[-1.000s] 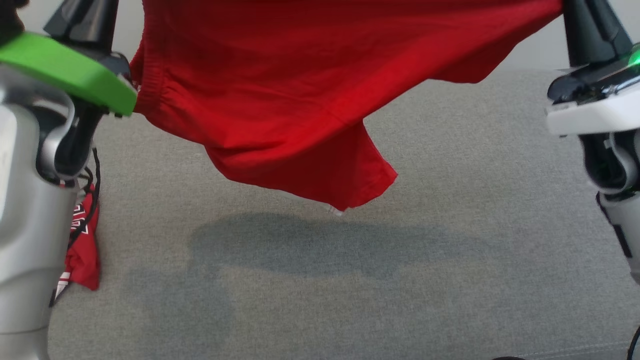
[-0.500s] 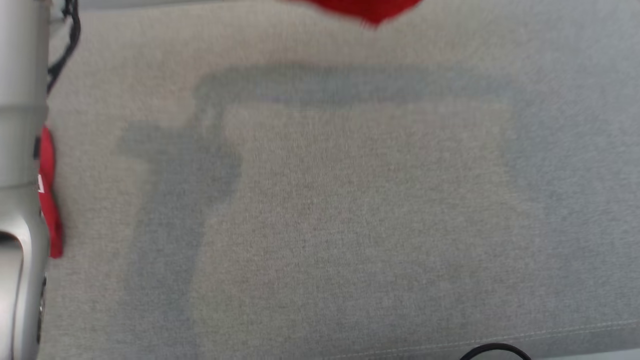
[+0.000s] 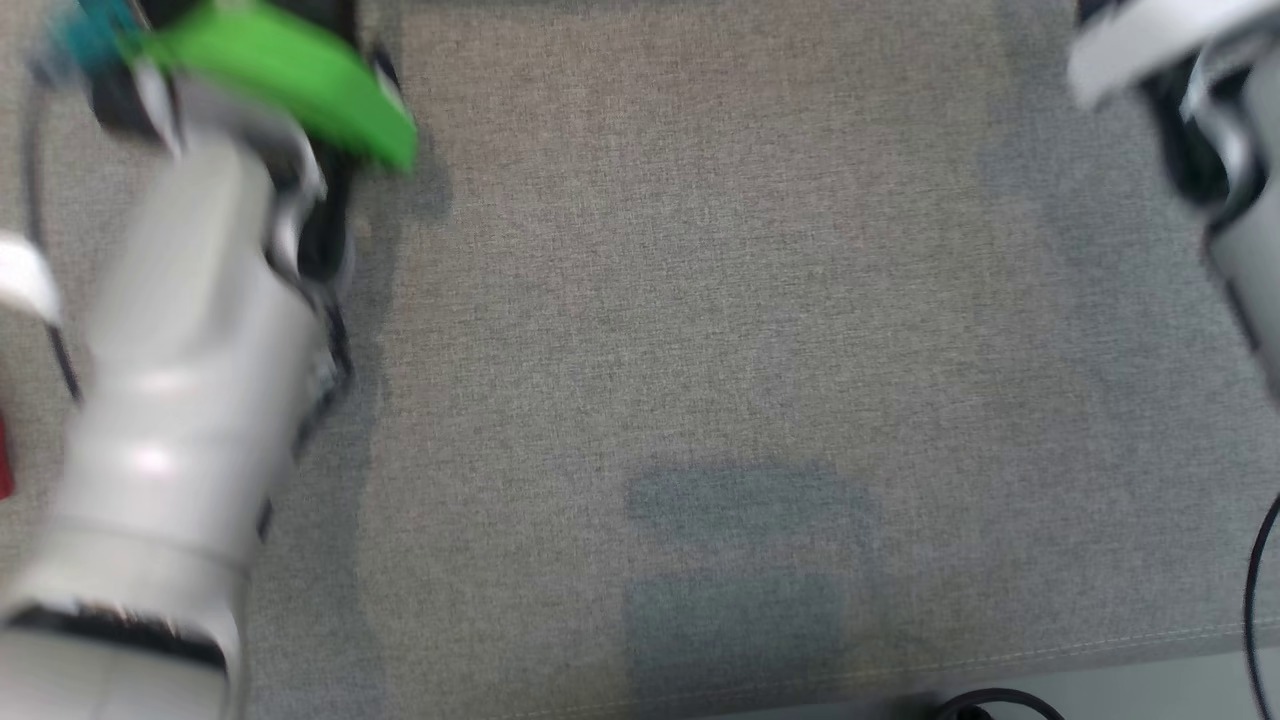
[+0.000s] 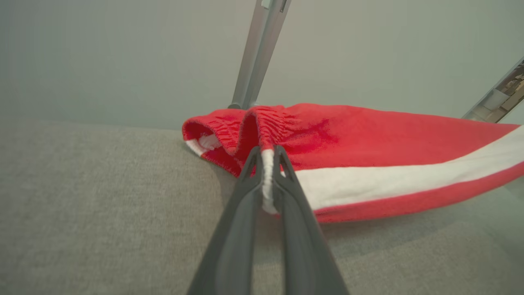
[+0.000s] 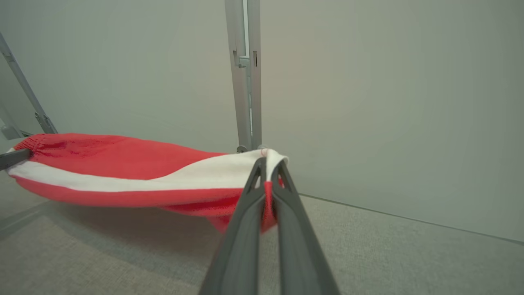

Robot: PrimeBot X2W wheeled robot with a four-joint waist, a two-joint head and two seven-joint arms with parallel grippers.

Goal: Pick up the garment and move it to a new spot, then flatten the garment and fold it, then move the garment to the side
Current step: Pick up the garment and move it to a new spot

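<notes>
The left gripper point(image 4: 268, 153) is clamped shut on the gathered waistband end of the red garment point(image 4: 368, 135). A fold of the garment's white stripe point(image 4: 389, 180) is pinched right at the tips of the two dark fingers, and the rest of the cloth runs off to the right of those tips. The right gripper point(image 5: 268, 164) is closed in the same way on the opposite end of the stripe, with the cloth stretching away to its left towards the other gripper's fingertip. Held by both ends of one long edge, the garment hangs between the grippers as a shallow sling. It sags in the middle over the grey fabric surface point(image 5: 368, 254) and seems to hang just free of it, with a shadow beneath. This two-point hold looks meant to keep the cloth spread rather than bunched, so it can be laid down nearly flat. That suggests the carrying step, with flattening and folding not yet done. A metal post point(image 5: 243, 73) and a plain wall stand beyond the fingertips. The head view is blurred, showing the pale left forearm point(image 3: 190, 380) above the same grey surface. Both grips are thin pinches at the very tips, so a hard pull apart could slip a corner free.
</notes>
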